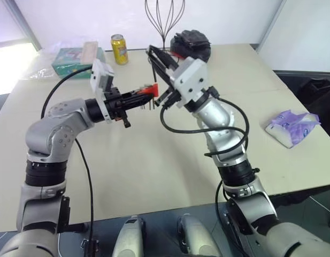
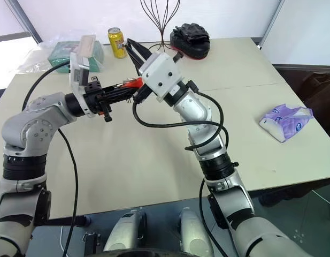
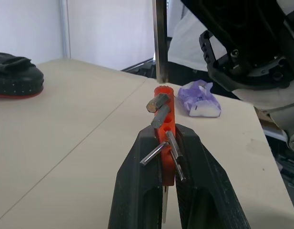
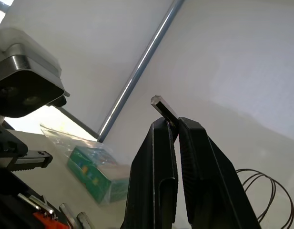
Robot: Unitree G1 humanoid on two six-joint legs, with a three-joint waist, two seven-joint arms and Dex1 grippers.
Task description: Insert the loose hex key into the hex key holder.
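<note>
While the left tool (image 3: pixel 168 157) clamps the hex key holder (image 3: pixel 164 125), the right tool (image 4: pixel 177 125) pinches the loose hex key (image 4: pixel 163 108) just above it

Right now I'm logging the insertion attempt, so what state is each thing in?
left claw: shut on the hex key holder
hex key holder: clamped, off the table, short keys sticking out
right claw: shut on the loose hex key
loose hex key: held, its end right at the holder's tip
yellow can: upright on the table
purple-and-white packet: lying on the table
</note>
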